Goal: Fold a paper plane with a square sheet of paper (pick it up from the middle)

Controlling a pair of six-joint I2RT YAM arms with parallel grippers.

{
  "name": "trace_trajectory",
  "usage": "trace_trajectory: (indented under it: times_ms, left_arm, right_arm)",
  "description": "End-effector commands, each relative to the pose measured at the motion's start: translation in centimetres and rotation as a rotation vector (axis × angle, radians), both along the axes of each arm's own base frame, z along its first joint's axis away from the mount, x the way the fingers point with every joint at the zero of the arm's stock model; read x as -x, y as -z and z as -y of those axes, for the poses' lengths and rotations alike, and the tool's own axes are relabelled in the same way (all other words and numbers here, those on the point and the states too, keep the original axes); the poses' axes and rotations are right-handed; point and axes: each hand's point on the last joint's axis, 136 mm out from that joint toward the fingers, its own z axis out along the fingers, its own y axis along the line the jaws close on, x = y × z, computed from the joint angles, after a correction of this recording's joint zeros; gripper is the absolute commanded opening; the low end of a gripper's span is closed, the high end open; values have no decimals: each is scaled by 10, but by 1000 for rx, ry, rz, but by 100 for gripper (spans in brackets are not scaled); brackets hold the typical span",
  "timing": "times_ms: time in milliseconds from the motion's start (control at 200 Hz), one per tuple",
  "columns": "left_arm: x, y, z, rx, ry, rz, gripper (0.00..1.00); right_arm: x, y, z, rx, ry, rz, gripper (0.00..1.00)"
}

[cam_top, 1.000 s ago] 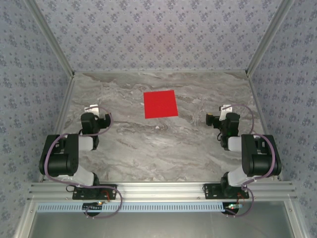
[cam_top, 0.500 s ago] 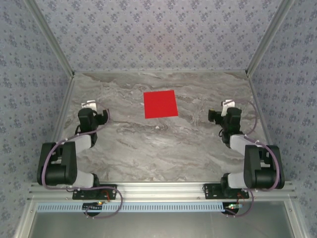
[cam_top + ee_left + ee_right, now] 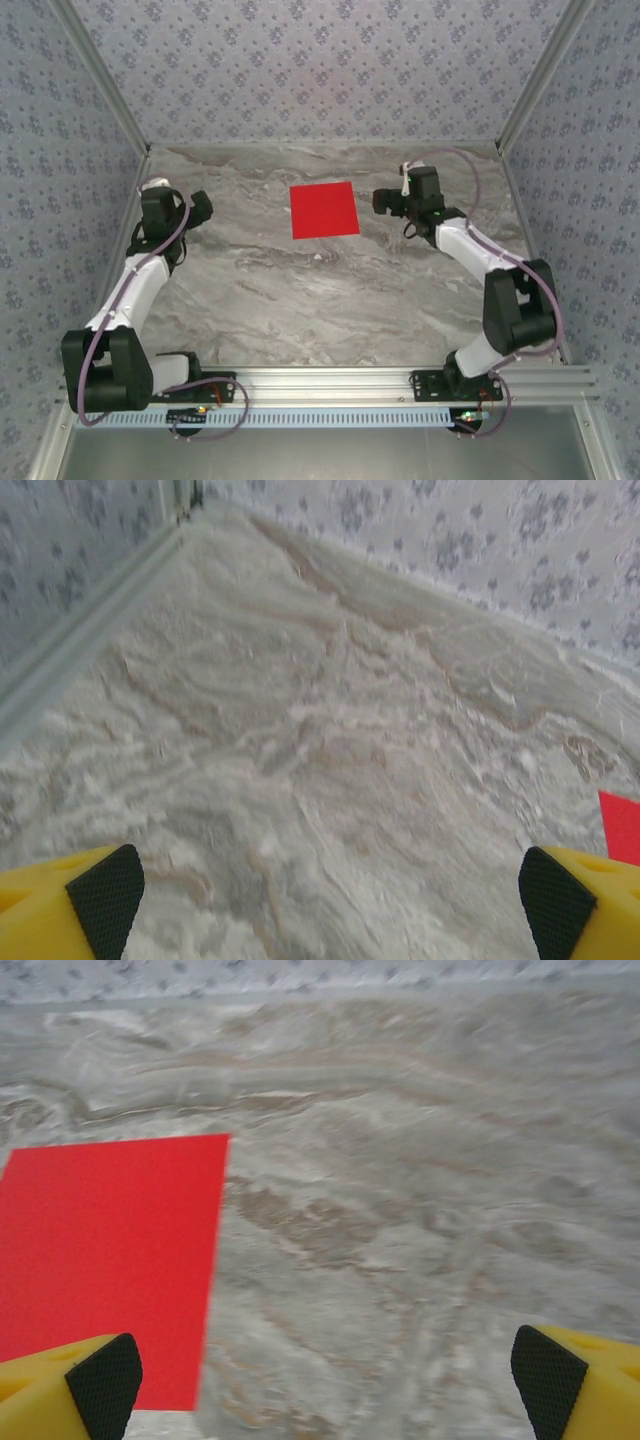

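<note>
Left gripper [image 3: 203, 208]: spread wide, gripping nothing, only bare marble between the black pads [image 3: 105, 898] in the wrist view. Aimed at the far side, toward the back wall. Left arm stretched out along the left edge of the table [image 3: 300, 295], base at the near left, wrist up at the far left, close beside the left wall [image 3: 70, 180].

Right gripper [image 3: 384, 202]: also fully spread, empty. Aimed at the far side, toward the back wall. Right arm reaching from the near-right base toward far centre, elbow by the right edge.

Room: open marble on every side of the sheet [image 3: 323, 210], near half of the table bare. Back wall [image 3: 320, 70] just past the far edge, not far beyond either wrist.

Sheet: flat on the marble at far centre, between the two grippers, touching neither. Right gripper just beside its right edge, with a narrow strip of marble between them. Left gripper well apart from its left edge. In the right wrist view, red under and ahead of the left-hand pad [image 3: 103, 1380], bare marble ahead of the other. In the left wrist view, only a red corner at the right border. Height of the jaws above the table: both well clear of it.
</note>
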Motion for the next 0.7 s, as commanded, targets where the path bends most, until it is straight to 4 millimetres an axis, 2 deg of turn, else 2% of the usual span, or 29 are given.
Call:
trace_trajectory:
  times_ms: [0,45,65,140,265,500,695]
  left_arm:
    - [12,6,20,132,45,-94,99]
    - [13,7,25,155,68,-104,99]
    - [14,7,27,164,77,-108,99]
    - [17,11,33,188,99,-123,99]
    - [20,16,36,203,111,-144,99]
    - [20,18,43,215,148,-134,99]
    - [18,22,45,215,155,-139,99]
  right_arm:
    - [3,28,-39,-143,-7,-178,100]
    - [2,37,-53,-135,-23,-208,100]
    - [-5,29,-63,-140,-36,-193,100]
    - [-9,38,-90,-117,-71,-214,99]
    - [-17,58,-123,-105,-89,-270,91]
    - [-32,85,-166,-118,-117,-330,86]
    - [-37,116,-178,-73,-103,-400,86]
